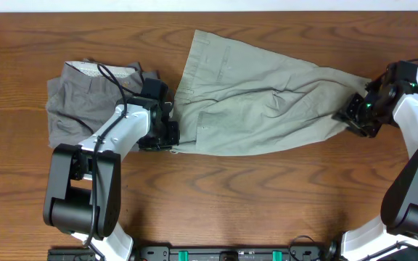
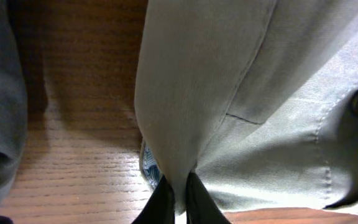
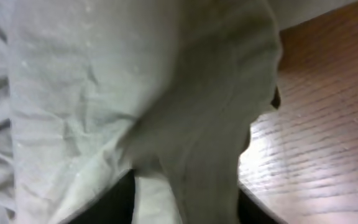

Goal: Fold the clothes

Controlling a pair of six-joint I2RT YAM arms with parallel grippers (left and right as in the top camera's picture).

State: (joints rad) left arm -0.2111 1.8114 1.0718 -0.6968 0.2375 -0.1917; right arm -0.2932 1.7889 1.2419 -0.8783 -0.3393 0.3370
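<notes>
Light khaki-grey shorts lie spread across the middle of the wooden table. My left gripper is shut on their waistband corner at the left; the left wrist view shows the fingers pinching a fold of the khaki cloth, with a bit of pale blue lining beside them. My right gripper is at the shorts' leg end on the right; in the right wrist view its fingers straddle a bunched fold of khaki cloth. Darker grey shorts lie folded at the left, behind my left arm.
The wooden table runs to a pale wall edge at the back. My left arm lies over the edge of the dark grey shorts. The arm bases stand at the front edge.
</notes>
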